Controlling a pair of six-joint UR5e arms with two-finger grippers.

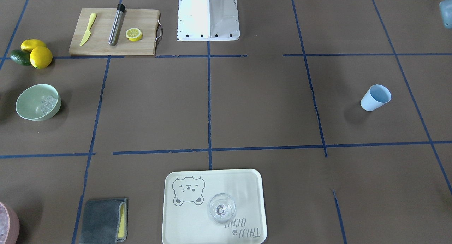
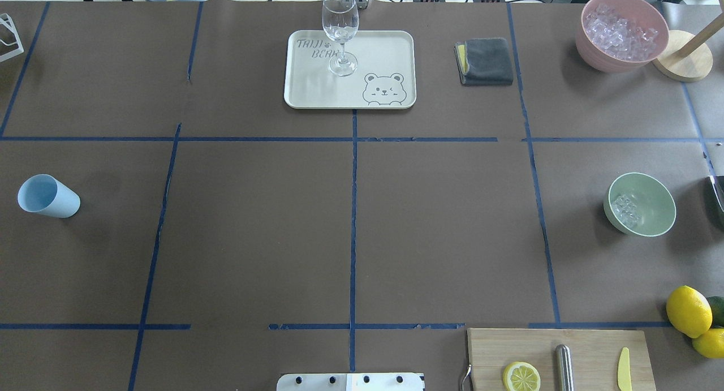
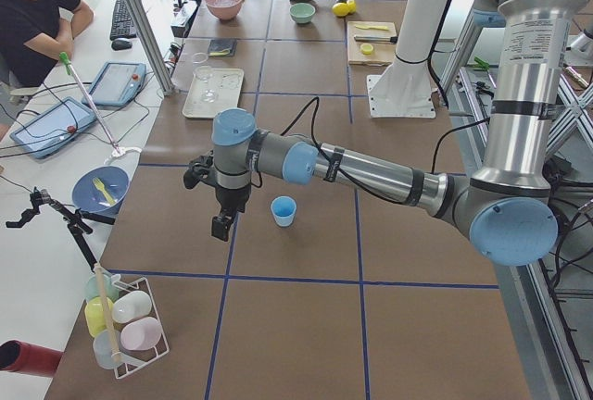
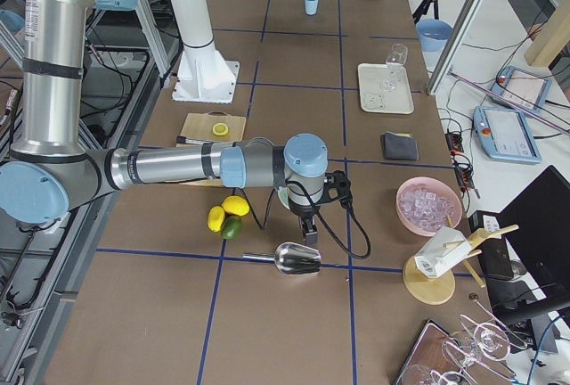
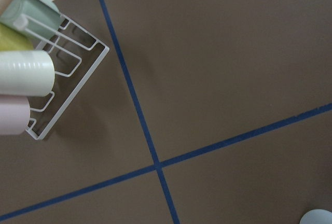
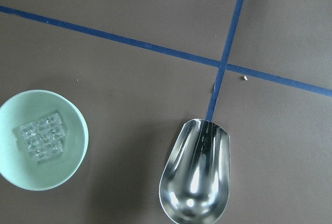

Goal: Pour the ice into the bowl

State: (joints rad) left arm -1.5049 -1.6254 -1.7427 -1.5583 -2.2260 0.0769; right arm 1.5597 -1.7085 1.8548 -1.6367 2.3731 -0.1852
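Observation:
The pale mint-green bowl (image 1: 25, 100) (image 2: 656, 201) stands upright near the table's right end. A small heap of clear ice (image 1: 47, 104) (image 2: 626, 210) (image 6: 43, 141) lies inside the bowl (image 6: 72, 146). An empty metal scoop (image 6: 196, 182) (image 4: 298, 258) rests on the table just beside it. My right gripper (image 4: 309, 230) hangs above the spot between bowl and scoop; I cannot tell whether it is open or shut. My left gripper (image 3: 220, 226) hovers low beside the light blue cup (image 3: 283, 210) (image 2: 48, 196), and its state cannot be told either.
A pink container (image 2: 591, 51) of ice cubes sits at the far right. A tray (image 2: 384, 46) carries a wine glass (image 2: 340, 31). There is a folded cloth (image 2: 486, 61), a cutting board (image 1: 102, 42) with a lemon half, lemons (image 1: 40, 57), and a wire rack (image 5: 67, 79) of cups.

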